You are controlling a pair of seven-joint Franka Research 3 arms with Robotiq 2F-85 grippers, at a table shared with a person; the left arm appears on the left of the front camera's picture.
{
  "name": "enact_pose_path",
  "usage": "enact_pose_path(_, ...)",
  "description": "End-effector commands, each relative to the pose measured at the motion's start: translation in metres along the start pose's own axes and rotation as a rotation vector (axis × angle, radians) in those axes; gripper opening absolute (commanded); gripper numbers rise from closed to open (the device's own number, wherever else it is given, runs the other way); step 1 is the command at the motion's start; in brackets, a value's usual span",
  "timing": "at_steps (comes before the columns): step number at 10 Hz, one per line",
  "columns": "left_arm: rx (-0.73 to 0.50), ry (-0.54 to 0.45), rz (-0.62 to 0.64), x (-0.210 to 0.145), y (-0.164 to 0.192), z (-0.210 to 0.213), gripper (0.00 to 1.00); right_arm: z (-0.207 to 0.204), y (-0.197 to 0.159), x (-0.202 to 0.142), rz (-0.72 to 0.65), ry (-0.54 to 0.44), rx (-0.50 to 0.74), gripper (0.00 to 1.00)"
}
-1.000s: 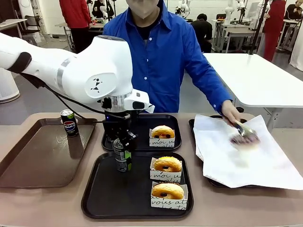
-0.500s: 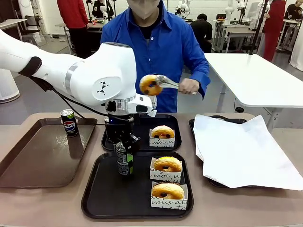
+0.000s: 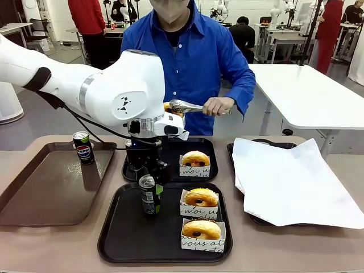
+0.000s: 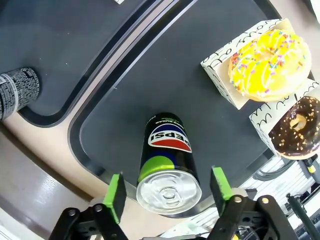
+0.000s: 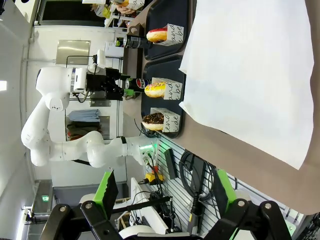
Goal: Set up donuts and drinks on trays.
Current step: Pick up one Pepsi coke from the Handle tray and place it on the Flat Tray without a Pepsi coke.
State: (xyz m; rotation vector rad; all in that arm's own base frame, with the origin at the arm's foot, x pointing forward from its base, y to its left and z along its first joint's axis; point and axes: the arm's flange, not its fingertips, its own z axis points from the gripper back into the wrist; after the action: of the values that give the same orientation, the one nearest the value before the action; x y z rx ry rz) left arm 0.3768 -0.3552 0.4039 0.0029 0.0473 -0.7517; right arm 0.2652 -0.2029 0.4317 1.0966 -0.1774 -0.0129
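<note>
- Left gripper [image 4: 168, 188]: hangs over the near black tray; green pads stand apart on either side of the black-and-green can, gaps visible between each pad and the can in the left wrist view, so the jaws are parted and grip nothing.
- Right gripper [image 5: 162, 189]: fingers spread wide with nothing between them, well away from the trays, looking along the table edge.
- Person [image 3: 193, 62]: blue shirt, at the far side of the table; right-of-picture hand [image 3: 218, 106] holds metal tongs [image 3: 185, 106] raised above the far tray, with a donut [image 3: 168, 107] at the tong tips, partly hidden behind the left arm.
- Brown tray [image 3: 51, 185]: on the left of the table, carrying a black-and-green Pepsi can [image 3: 84, 147] upright near its far corner.
- White paper sheet [image 3: 290, 182]: lies over a tray on the right.
- Near black tray [image 3: 122, 233]: holds the black-and-green can [image 3: 149, 195] upright at its far left, plus two sleeved donuts on its right side: a yellow-glazed one [image 3: 201, 197] and another [image 3: 201, 230] nearer the front edge.
- Far black tray [image 3: 170, 149]: just behind the near one, holding one sleeved donut [image 3: 195, 159]; in the left wrist view a grey-black patterned can [image 4: 17, 92] stands on it.
</note>
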Motion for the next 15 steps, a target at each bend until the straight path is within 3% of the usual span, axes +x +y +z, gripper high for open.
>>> enact_pose_path(1,-0.01,0.009,0.017,0.001,-0.002,0.002,1.0,0.0,-0.001,0.001,0.014,-0.006,0.017,1.0)
enact_pose_path(6,-0.013,-0.034,0.032,-0.012,-0.003,0.021,1.0,0.0,-0.001,0.001,0.014,-0.006,0.017,1.0)
enact_pose_path(9,0.028,-0.175,0.063,-0.067,0.004,0.083,1.0,0.0,-0.001,0.001,0.014,-0.006,0.017,1.0)
enact_pose_path(11,-0.005,-0.189,0.093,-0.095,0.027,0.095,1.0,0.0,-0.001,0.001,0.014,-0.006,0.017,1.0)
enact_pose_path(15,-0.066,-0.204,0.369,-0.133,0.105,0.086,1.0,0.0,-0.001,0.001,0.014,-0.006,0.017,1.0)
